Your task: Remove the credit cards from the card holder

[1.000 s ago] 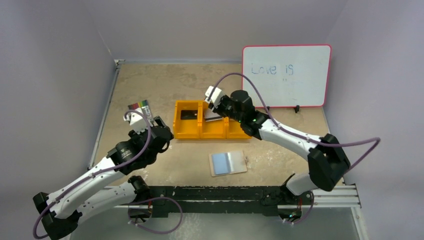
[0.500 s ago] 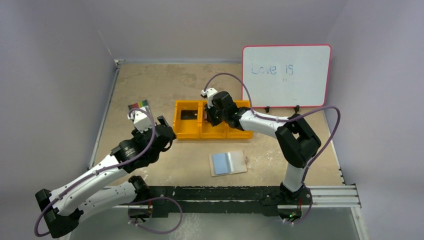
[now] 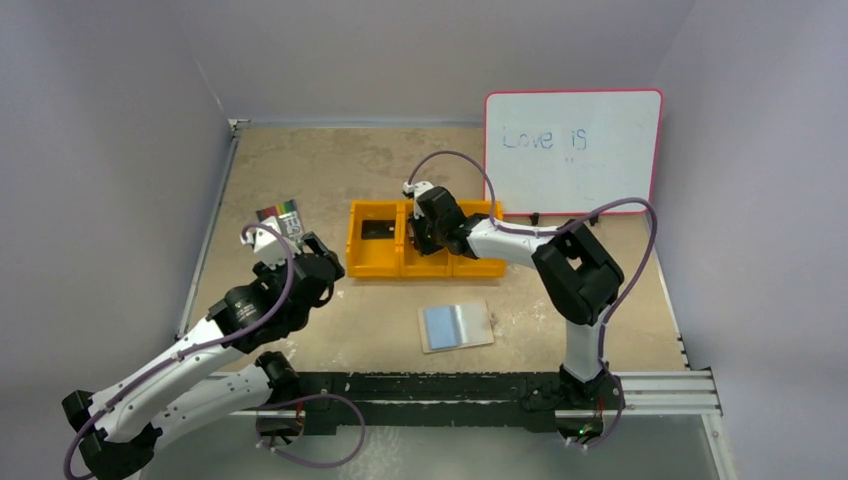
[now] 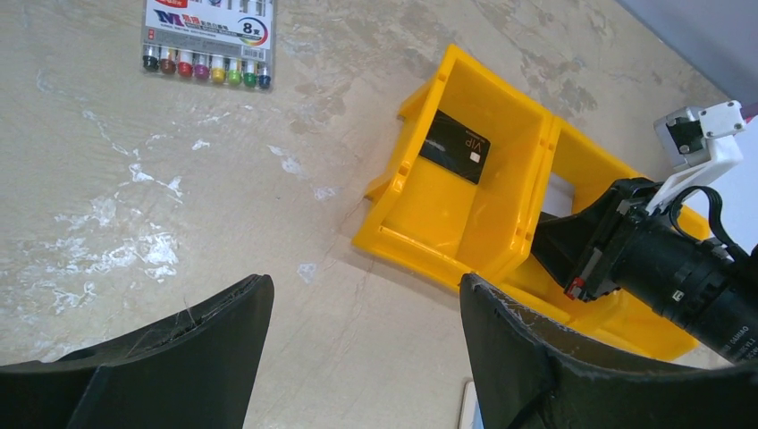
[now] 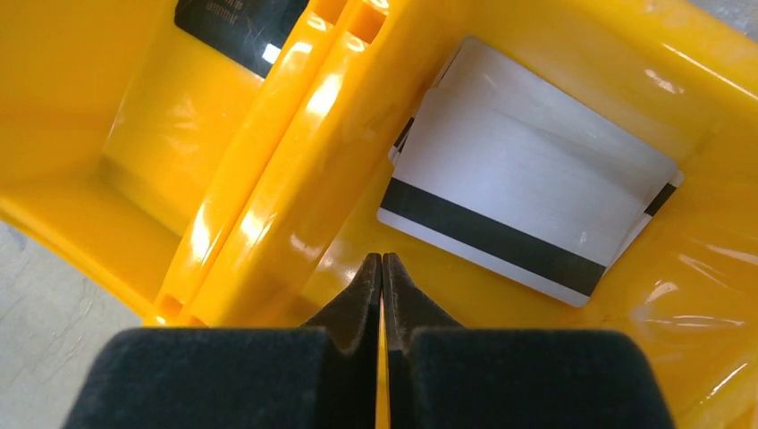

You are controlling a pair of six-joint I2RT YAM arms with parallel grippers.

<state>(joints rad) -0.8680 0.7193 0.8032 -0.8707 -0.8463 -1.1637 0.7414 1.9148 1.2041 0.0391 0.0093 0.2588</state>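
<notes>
Card holder (image 3: 457, 326) lies open and flat on the desk, just on the near side of the orange tray (image 3: 375, 268), opposite the tray's middle and right compartments. Blue panels face up, w/ the pale tab at the end toward the tray's right. Its long axis runs approx. parallel to the tray's long side, slightly skewed. No card can be made out on the panels; the pockets are too small to read from the top view.

Left end effector (image 4: 364, 290) hangs off the tray's left near corner, fingers wide apart w/ nothing btwn them.

In the tray, the left compartment has a black card (image 4: 456, 146) printed "VIP". The middle compartment has white cards (image 5: 527, 179), at least two stacked, w/ a black mag stripe on the top one. Right end effector (image 5: 382, 264) is down inside that middle compartment. Its fingers are pressed together on nothing visible, tips just short of the white cards.

Judgement: the holder sits on the near side of the right end effector, across the tray's near wall. Any next reach means lifting out of the compartment and pulling toward the arm bases. The right arm looks nearer to the holder than the left.

Past the tray's left end lies a marker pack (image 4: 210, 40), label w/ a big "8"; the brand is too small to read. Far behind the tray's right end stands a whiteboard (image 3: 572, 150) w/ "Love is" handwritten.
</notes>
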